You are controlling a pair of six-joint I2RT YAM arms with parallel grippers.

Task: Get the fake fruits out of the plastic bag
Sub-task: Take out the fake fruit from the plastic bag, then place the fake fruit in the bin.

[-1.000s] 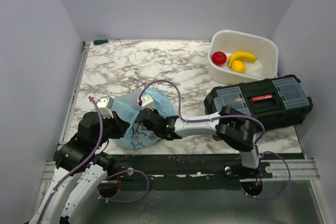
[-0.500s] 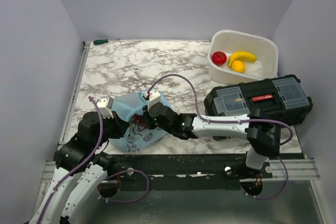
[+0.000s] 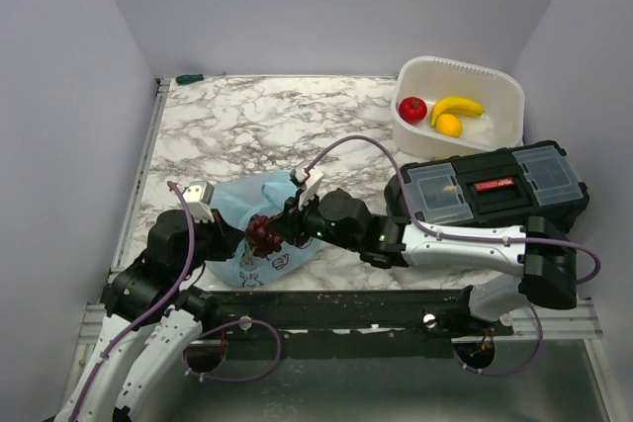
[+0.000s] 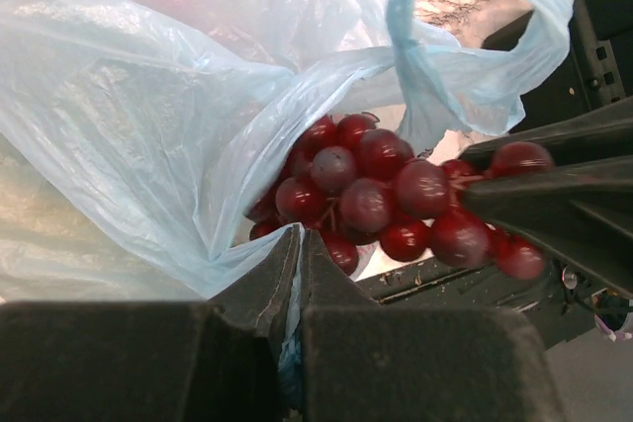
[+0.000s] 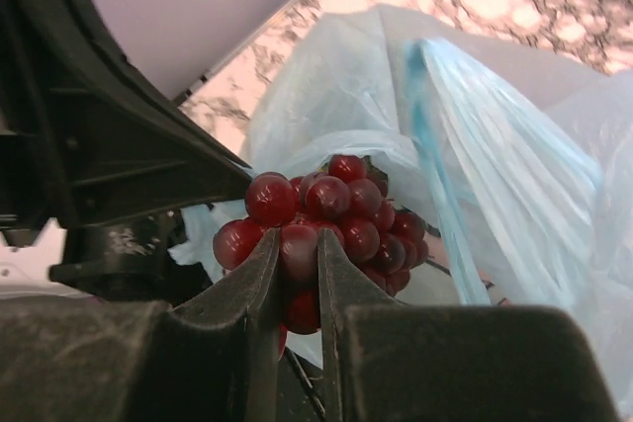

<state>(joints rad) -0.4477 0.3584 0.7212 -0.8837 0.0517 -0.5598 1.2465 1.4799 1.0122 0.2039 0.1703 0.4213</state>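
Observation:
The light-blue plastic bag lies near the front left of the marble table. My left gripper is shut on the bag's edge and holds its mouth. My right gripper is shut on the dark red grape bunch, held just outside the bag's mouth; the bunch also shows in the top view and in the left wrist view. A red apple, a yellow banana and a yellow-orange citrus lie in the white tub. No green melon shows.
A black toolbox with clear lid compartments lies at the right, in front of the white tub. A small green object sits at the far left corner. The right arm stretches across the table's front edge.
My right gripper has drawn back out of the bag with the grape bunch, which now shows outside the bag's mouth. The right arm has stretched out flatter. The left gripper has kept its hold.

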